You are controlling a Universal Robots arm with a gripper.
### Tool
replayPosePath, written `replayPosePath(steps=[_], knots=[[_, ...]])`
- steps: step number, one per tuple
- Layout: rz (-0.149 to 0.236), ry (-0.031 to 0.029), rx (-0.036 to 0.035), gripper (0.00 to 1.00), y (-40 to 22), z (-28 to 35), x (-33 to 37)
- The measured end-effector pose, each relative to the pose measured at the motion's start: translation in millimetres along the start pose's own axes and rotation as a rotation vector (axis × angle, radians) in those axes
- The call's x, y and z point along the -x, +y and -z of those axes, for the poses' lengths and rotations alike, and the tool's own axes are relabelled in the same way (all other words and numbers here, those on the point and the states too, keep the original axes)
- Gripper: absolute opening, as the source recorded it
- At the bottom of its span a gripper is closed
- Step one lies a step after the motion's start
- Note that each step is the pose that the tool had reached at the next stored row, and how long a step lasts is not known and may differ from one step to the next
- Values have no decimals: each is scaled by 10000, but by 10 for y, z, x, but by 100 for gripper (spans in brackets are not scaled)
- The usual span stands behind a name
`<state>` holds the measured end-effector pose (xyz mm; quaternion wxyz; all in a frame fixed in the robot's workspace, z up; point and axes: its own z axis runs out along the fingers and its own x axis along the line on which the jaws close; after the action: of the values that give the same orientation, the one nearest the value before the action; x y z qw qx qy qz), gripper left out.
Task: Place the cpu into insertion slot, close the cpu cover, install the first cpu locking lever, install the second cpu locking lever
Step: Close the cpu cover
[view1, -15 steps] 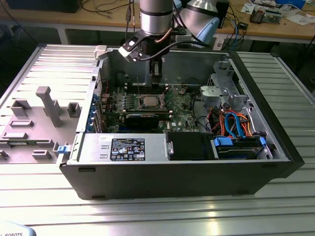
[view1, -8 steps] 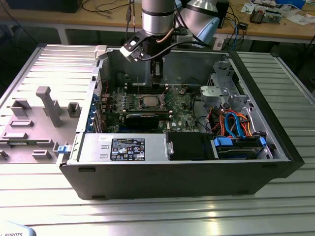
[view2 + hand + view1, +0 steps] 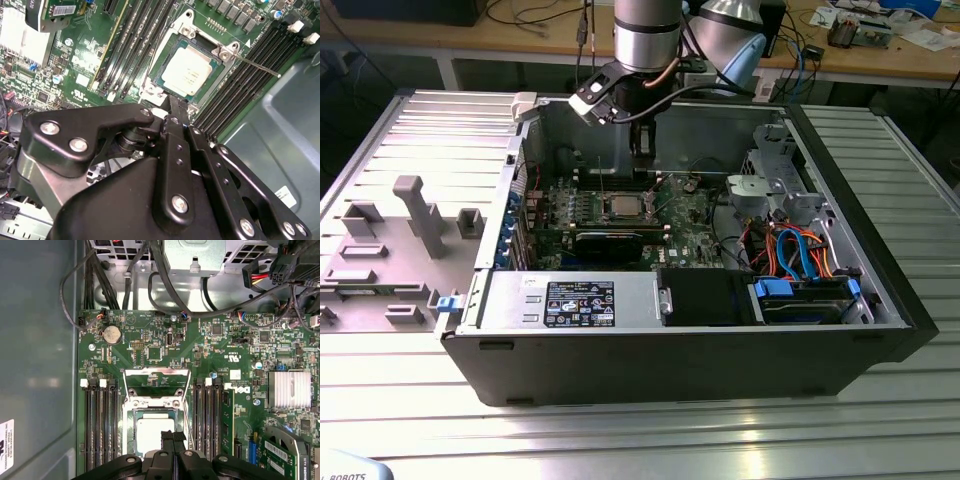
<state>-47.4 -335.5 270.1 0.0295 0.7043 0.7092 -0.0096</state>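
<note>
Second wrist view shows the chip (image 3: 186, 71), light, stiff but fragile and best held by its edges, lying in the socket (image 3: 161, 65), the pincer (image 3: 171, 102) clenched on nothing near it.

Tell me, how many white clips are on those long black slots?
4 white clips in the first wrist view: two on each side of the cpu. The gripper hides part of the slots; more may sit there.
</note>
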Motion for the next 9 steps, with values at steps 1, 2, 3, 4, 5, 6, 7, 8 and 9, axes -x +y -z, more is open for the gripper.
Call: replayPosePath(steps=[1,2,3,4,5,6,7,8,9], knots=[[0,0,1,11,3,0,0],[-1,0,0,11,3,0,0],[0,0,0,11,5,0,0],[0,0,0,11,8,0,0],[0,0,0,11,11,0,0],[0,0,-1,11,13,0,0],[0,0,-1,11,15,0,0],[0,0,-1,11,19,-1,0],[0,1,-1,11,24,-1,0]])
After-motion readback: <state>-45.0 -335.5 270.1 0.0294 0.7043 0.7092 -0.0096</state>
